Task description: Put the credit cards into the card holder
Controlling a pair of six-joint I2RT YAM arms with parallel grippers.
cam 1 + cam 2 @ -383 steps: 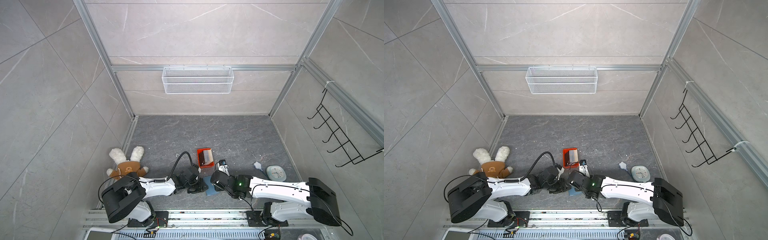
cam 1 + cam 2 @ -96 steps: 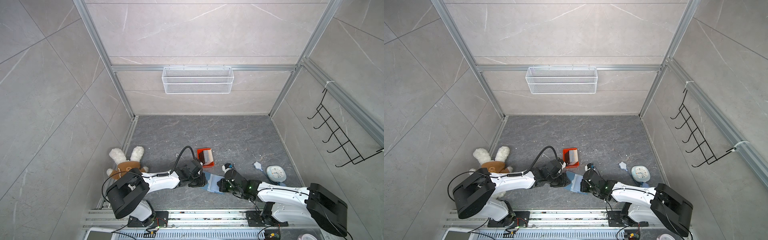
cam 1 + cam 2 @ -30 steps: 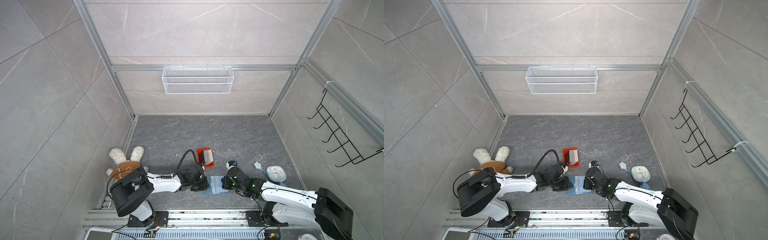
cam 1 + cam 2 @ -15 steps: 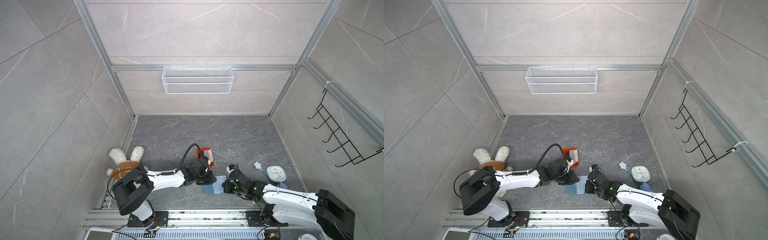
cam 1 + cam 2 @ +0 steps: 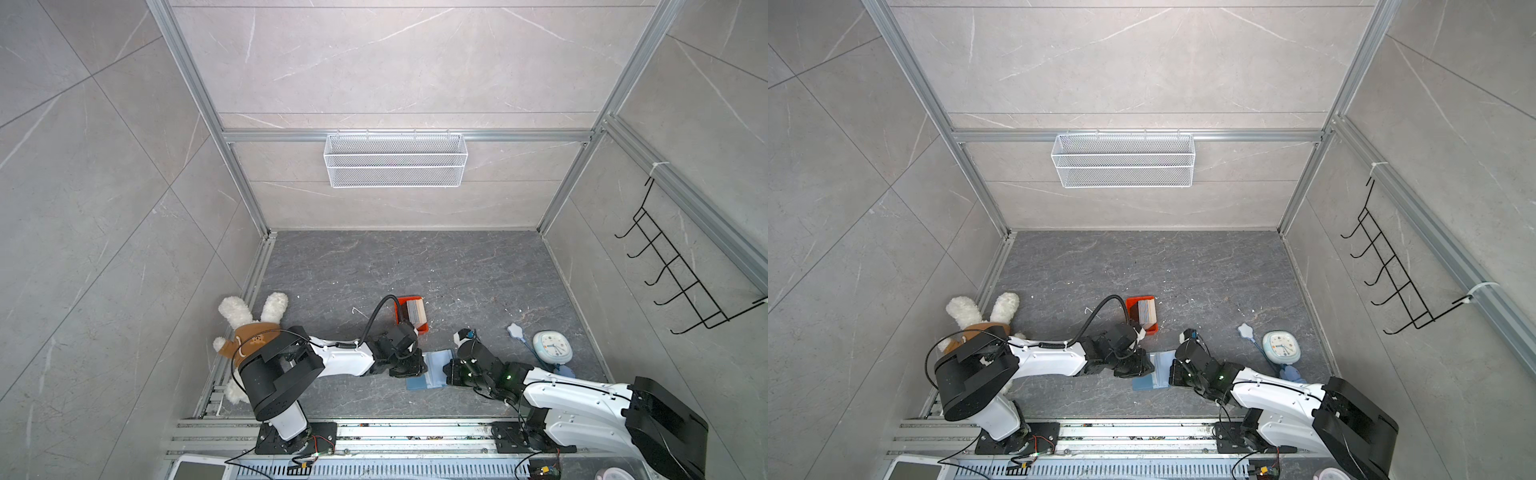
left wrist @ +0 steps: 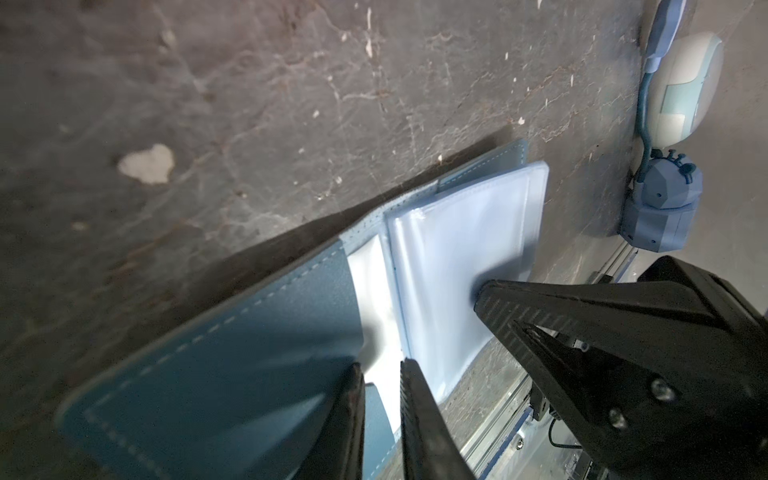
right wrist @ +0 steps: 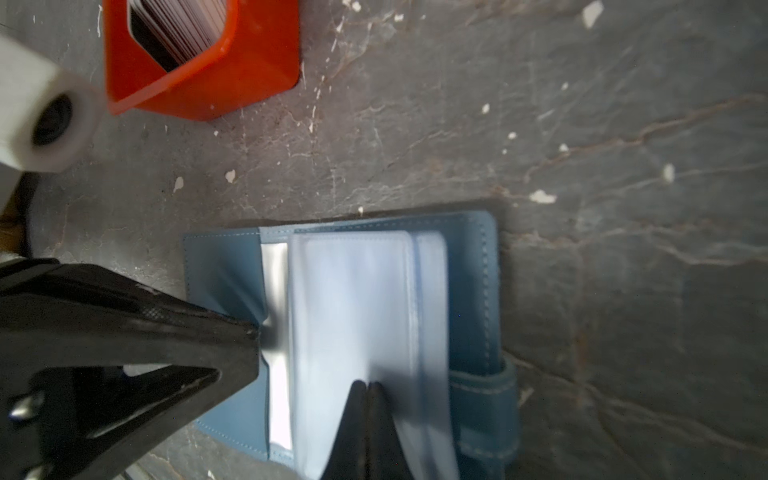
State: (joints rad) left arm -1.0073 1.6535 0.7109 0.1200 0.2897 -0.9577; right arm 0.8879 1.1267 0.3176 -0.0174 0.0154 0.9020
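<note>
The blue card holder [image 5: 434, 365] [image 5: 1158, 366] lies open on the floor between both arms, its clear pockets [image 7: 353, 299] facing up. My left gripper [image 6: 380, 368] [image 5: 423, 367] is closed to a narrow gap at the inner edge of the holder's left cover [image 7: 220, 282]. The leather puckers at its tips. My right gripper [image 7: 368, 384] [image 5: 447, 370] is shut, and its tips press on the clear pockets from the other side. The credit cards [image 5: 417, 311] [image 7: 183, 25] stand in a stack in the small orange tray [image 5: 399, 311], just behind the left gripper.
A plush rabbit [image 5: 249, 328] lies by the left wall. A small clock [image 5: 552, 345] and a blue gadget [image 6: 660, 208] sit right of the right gripper. A wire basket [image 5: 395, 160] hangs on the back wall and a hook rack [image 5: 673, 282] on the right wall.
My left gripper is still just in front of the orange tray, at the holder's left cover. The holder now lies spread wider. The right gripper has barely moved.
</note>
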